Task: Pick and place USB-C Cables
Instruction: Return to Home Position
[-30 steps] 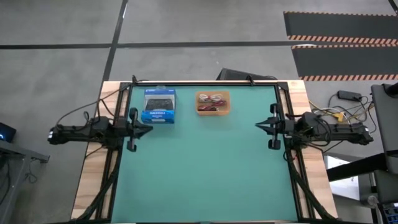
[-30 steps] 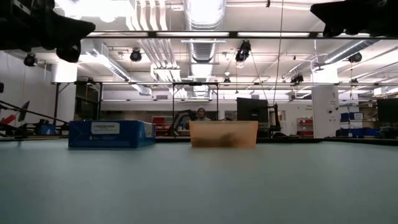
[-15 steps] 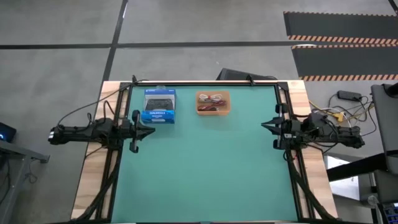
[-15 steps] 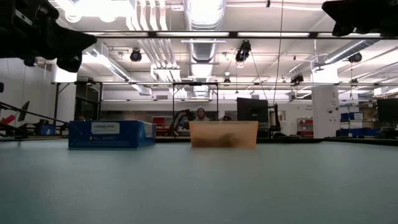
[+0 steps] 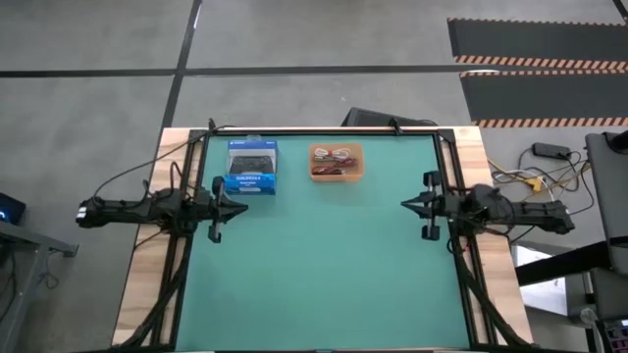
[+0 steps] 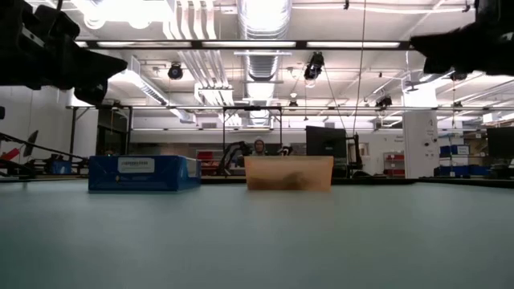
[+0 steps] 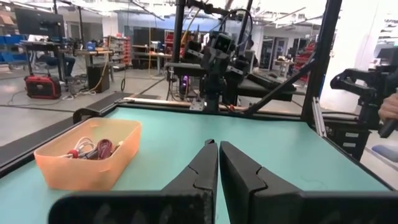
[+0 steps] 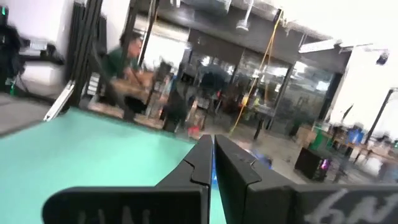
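My left claw [image 5: 241, 204] hangs over the 9 o'clock edge of the desk [image 5: 324, 275], a green mat framed by black rails and a pale wooden border, and it points toward 3 o'clock. Its fingers are pressed together with nothing between them, as my left wrist view [image 7: 215, 145] shows. My right claw [image 5: 405, 204] sits across from it at the 3 o'clock edge, points toward 9 o'clock, and is likewise closed on nothing [image 8: 211, 139]. The USB-C cables [image 5: 335, 161] lie bundled inside the shallow orange plastic bin [image 5: 361, 163] at the desk's 12 o'clock side. Red-pink and white strands show [image 7: 93, 149], and the heap runs roughly from 9 to 3 o'clock, though I cannot sort out each cable's own axis. Just beside the bin, toward 11 o'clock and apart from it, rests the blue cardboard box [image 5: 251, 167] with a black picture on its lid. From the low view its side [image 6: 144, 172] carries white print too small for me to read. The bin's wall [image 6: 288, 172] stands level with it. From the middle of the mat down to 6 o'clock, open green lies between my two claws.
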Controlling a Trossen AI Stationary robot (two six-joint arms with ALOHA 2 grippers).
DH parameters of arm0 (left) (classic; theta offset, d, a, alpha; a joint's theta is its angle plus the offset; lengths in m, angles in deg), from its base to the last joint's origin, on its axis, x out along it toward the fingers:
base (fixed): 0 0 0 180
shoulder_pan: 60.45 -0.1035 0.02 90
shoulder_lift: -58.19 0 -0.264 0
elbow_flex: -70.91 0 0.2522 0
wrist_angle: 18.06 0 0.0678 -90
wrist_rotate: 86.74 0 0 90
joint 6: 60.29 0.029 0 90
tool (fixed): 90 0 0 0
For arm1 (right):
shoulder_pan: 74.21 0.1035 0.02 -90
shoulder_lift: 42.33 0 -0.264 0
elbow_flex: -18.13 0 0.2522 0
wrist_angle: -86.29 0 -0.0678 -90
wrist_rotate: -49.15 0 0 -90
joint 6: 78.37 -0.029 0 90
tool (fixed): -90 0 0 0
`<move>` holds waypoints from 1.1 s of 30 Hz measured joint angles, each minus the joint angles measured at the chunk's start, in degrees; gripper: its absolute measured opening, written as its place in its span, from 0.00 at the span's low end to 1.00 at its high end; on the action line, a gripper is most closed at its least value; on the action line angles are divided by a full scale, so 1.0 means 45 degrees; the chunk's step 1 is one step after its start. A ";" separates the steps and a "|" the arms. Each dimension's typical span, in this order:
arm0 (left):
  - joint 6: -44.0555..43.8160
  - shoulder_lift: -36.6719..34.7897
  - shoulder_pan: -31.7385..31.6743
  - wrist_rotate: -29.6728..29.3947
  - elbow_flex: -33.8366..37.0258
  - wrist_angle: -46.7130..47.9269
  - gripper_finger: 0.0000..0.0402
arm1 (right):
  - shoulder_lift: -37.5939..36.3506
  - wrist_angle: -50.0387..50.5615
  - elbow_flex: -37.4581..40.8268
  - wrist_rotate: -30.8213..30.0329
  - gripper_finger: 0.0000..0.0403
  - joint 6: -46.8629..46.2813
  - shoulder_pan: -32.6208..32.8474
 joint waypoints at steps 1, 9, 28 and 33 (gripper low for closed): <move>0.0005 0.0041 0.0001 -0.0004 0.0000 -0.0008 0.00 | 0.0028 0.0216 -0.0014 -0.0091 0.02 0.0119 -0.0005; 0.0010 0.0315 0.0005 -0.0004 0.0010 -0.0039 0.00 | 0.0145 0.0304 -0.0004 -0.0146 0.02 -0.0808 -0.0024; 0.0019 0.0440 0.0005 -0.0004 0.0039 -0.0034 0.00 | 0.0179 0.0322 0.0011 -0.0261 0.02 -0.4627 -0.0024; 0.0024 0.0445 0.0005 -0.0002 0.0049 -0.0037 0.00 | 0.0179 0.0320 0.0011 -0.0266 0.02 -0.4829 -0.0024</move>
